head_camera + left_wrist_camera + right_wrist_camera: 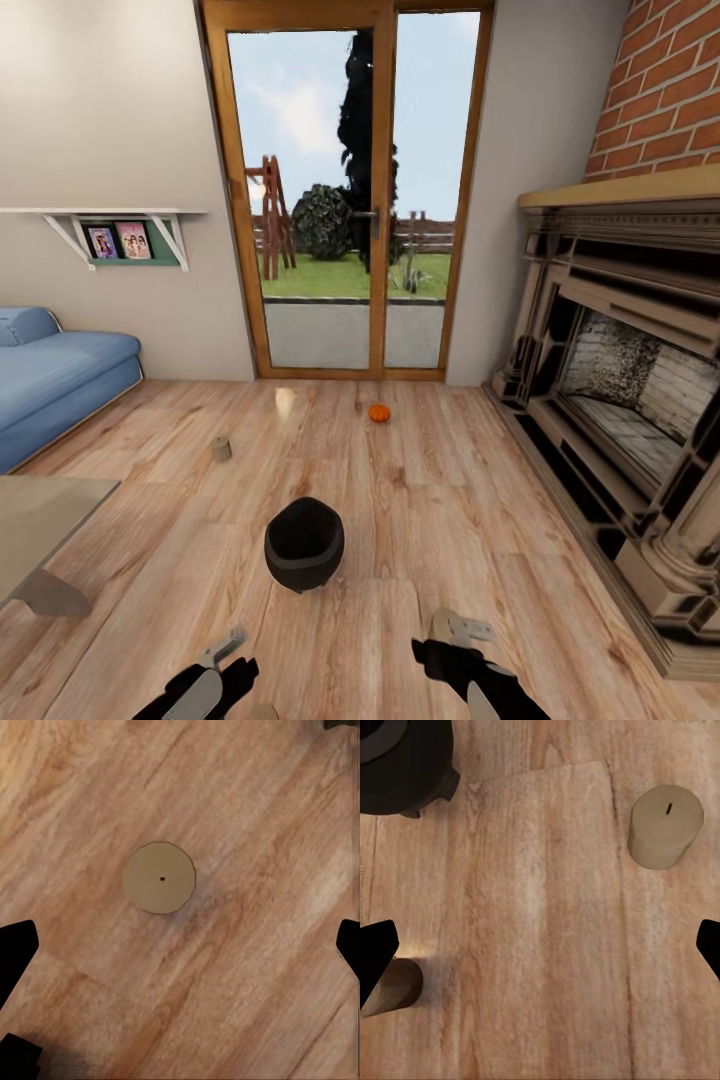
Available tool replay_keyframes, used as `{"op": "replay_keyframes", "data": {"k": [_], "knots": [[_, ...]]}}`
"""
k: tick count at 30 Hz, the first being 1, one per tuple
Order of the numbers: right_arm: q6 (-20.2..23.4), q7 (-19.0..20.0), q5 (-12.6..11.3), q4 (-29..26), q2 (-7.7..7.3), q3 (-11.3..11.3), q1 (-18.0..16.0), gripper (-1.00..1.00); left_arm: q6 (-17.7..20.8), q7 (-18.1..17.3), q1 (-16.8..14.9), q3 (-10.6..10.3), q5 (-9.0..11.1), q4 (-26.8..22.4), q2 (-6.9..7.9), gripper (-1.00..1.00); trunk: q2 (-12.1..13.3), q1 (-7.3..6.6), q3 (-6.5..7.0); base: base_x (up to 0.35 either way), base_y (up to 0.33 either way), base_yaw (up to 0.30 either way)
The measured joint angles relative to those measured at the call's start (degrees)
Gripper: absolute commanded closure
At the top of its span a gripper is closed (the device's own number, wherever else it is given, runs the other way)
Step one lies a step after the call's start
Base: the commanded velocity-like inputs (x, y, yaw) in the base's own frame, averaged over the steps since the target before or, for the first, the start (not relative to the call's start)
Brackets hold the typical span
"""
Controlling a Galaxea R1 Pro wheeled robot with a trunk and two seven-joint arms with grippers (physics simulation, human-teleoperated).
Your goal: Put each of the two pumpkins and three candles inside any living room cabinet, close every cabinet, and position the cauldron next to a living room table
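On floor, cauldron, pumpkin, candle

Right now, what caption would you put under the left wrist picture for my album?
Open left claw hangs straight above an upright candle on the wooden floor.

the cauldron is cut by the frame edge; a fingertip partly hides one candle

Head cam sat high, looking forward and down across the wood floor toward the glass doors. Both wrist cams pointed straight down, close to the planks (right one shared the cauldron).
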Motion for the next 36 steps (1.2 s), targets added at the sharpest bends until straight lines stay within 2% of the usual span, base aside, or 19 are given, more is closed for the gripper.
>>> {"op": "replay_keyframes", "data": {"k": [4, 7, 9, 13, 16, 19, 22, 24, 25, 27, 29, 36], "knots": [[0.2, 1.4, -0.1, -1.3, 0.13, 0.1, 0.0, -1.00, -0.2, 0.0, -0.3, 0.0, 0.0, -0.4, 0.13, -1.00, 0.0, 0.00, 0.00, 0.000, 0.000, 0.000], [1.0, 3.4, -0.1, -4.2, 0.20, 0.1, 0.1, -1.00, -0.3, -0.1, -1.2, 0.0, -0.1, -0.5, 0.25, -1.00, 0.0, 0.00, 0.00, 0.000, 0.000, 0.000], [3.1, 3.9, 0.0, -7.1, 0.22, 0.1, 0.3, -1.00, -0.3, -0.1, -1.8, 0.0, -0.1, -0.5, 0.18, -1.00, 0.0, 0.00, 0.00, 0.000, 0.000, 0.000], [12.9, 3.4, -0.3, -17.1, 0.16, 0.1, 0.4, -1.00, -0.3, -0.1, -2.3, 0.0, -0.7, -0.4, 0.03, -1.00, 0.0, 0.00, 0.01, 0.000, 0.000, 0.000], [21.7, 0.9, -0.6, -27.0, 0.14, -0.2, 0.4, -1.00, -0.5, -0.1, -2.4, 0.2, -3.8, 0.0, -0.08, -1.00, -1.2, 0.65, -0.53, 0.000, 0.000, 0.000], [28.2, -0.6, -0.7, -34.0, 0.02, -0.5, 0.4, -1.00, -0.5, -0.1, -2.4, 0.3, -5.1, 0.1, -0.14, -1.00, -2.4, 1.31, -1.07, 0.000, 0.000, 0.000], [32.3, -0.9, -1.4, -37.6, 0.02, -1.1, 0.4, -1.00, -0.6, -0.1, -2.4, 0.4, -5.5, 0.2, -0.16, -1.00, -3.6, 1.97, -1.61, 0.000, 0.000, 0.000], [36.2, -0.8, -4.4, -39.5, -0.11, -3.5, 0.4, -1.00, -0.6, -0.1, -2.4, 0.4, -5.7, 0.4, -0.17, -1.00, -4.4, 2.41, -1.97, 0.000, 0.000, 0.000], [36.8, -0.7, -5.3, -39.7, -0.13, -4.1, 0.5, -1.00, -0.6, -0.1, -2.4, 0.3, -5.7, 0.4, -0.17, -1.00, -4.8, 2.63, -2.15, 0.000, 0.000, 0.000], [38.6, -0.2, -9.4, -40.2, -0.27, -6.0, 0.5, -1.00, -0.6, -0.1, -2.4, 0.3, -5.7, 0.4, -0.17, -1.00, -5.6, 3.07, -2.51, 0.000, 0.000, 0.000], [40.1, 0.0, -12.0, -40.2, -0.32, -6.9, 0.5, -1.00, -0.6, -0.1, -2.4, 0.2, -5.7, 0.4, -0.17, -1.00, -6.4, 3.51, -2.87, 0.000, 0.000, 0.000], [41.3, -0.1, -13.5, -39.8, -0.32, -7.3, 0.5, -1.00, -0.8, -0.1, -2.4, 0.1, -5.7, 0.5, -0.49, -1.00, -9.2, 5.05, -4.12, 0.000, 0.000, 0.000]]}}
